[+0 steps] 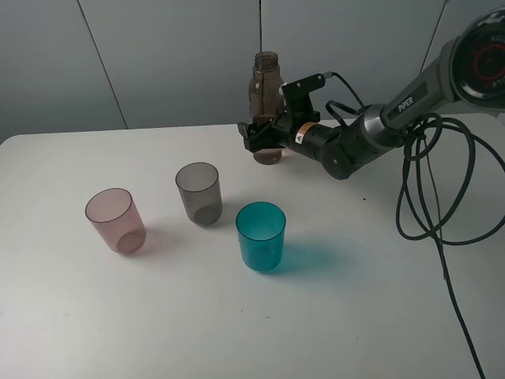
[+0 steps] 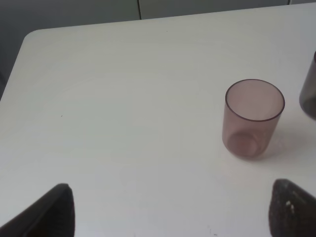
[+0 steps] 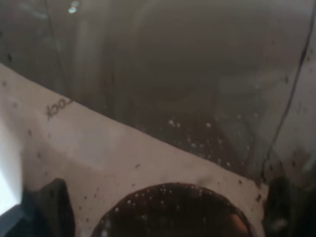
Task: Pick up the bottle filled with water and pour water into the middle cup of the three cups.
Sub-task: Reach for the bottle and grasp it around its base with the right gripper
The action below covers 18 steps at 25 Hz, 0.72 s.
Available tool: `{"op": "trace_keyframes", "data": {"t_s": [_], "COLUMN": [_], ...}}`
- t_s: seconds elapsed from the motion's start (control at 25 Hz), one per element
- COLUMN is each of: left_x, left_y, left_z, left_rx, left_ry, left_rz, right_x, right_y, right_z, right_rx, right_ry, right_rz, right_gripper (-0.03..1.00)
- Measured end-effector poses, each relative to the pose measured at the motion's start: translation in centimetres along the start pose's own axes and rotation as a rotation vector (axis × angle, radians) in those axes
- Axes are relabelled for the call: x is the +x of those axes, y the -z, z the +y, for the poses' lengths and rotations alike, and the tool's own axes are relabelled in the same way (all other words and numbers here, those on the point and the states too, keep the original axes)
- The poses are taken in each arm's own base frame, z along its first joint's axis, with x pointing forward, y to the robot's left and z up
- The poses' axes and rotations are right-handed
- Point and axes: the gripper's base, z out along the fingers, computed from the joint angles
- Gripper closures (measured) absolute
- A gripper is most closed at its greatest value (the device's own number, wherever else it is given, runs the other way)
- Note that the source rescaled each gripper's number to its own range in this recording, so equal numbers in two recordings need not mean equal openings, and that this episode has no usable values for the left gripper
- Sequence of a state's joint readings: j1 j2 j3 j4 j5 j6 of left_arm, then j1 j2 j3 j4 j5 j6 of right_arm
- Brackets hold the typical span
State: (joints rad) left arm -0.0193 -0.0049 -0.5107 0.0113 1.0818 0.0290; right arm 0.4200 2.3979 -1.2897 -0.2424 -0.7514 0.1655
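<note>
While the right pincer [image 1: 264,137] is around the uncapped bottle [image 1: 266,85] low down and its grip cannot be told, tipping toward the seven-o'clock grey cup [image 1: 198,193] risks spilling.

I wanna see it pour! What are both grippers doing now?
Left gripper: open, empty.
Right gripper: around the bottle; grip cannot be told.

pink cup [image 1: 116,220], grey cup [image 1: 199,193], teal cup [image 1: 260,236]
</note>
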Motion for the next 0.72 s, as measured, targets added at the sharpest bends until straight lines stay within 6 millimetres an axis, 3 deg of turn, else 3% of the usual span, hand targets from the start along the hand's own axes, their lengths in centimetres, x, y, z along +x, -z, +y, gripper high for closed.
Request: {"op": "trace_keyframes", "data": {"t_s": [0.72], "left_x": [0.0], "left_y": [0.0], "left_z": [0.0], "left_rx": [0.000], "left_ry": [0.000], "left_rz": [0.000], "right_x": [0.0], "right_y": [-1.2], "right_z": [0.1], "right_rx": [-0.036], "right_ry": [0.044], "right_rz": [-0.023], "right_gripper": [0.12]}}
